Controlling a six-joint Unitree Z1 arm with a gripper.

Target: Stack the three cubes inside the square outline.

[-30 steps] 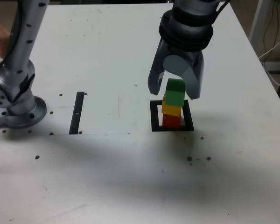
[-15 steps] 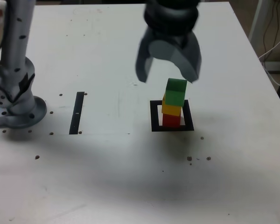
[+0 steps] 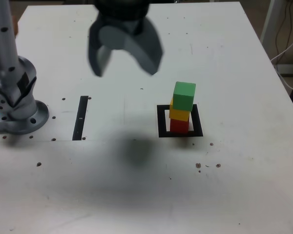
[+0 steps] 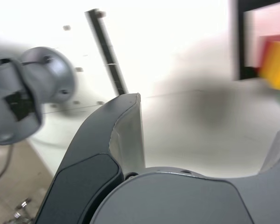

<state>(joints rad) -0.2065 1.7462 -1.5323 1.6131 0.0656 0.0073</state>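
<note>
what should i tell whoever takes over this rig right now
Gripper: open, empty, up in the air, off to the exterior view's left of the stack.
Cubes: red cube at the bottom, yellow cube on it, green cube on top, sitting slightly askew.
Place: the stack stands inside the square outline.
Done: all three stacked.
Left: nothing obvious; just check the stack stays up.

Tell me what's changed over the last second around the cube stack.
The gripper has lifted off the green cube and swung up toward the exterior view's left, jaws opened wide and empty. Unchanged: the green cube sits on the yellow cube, on the red cube, inside the black square outline. The narrow black strip hasn't shifted.
</note>
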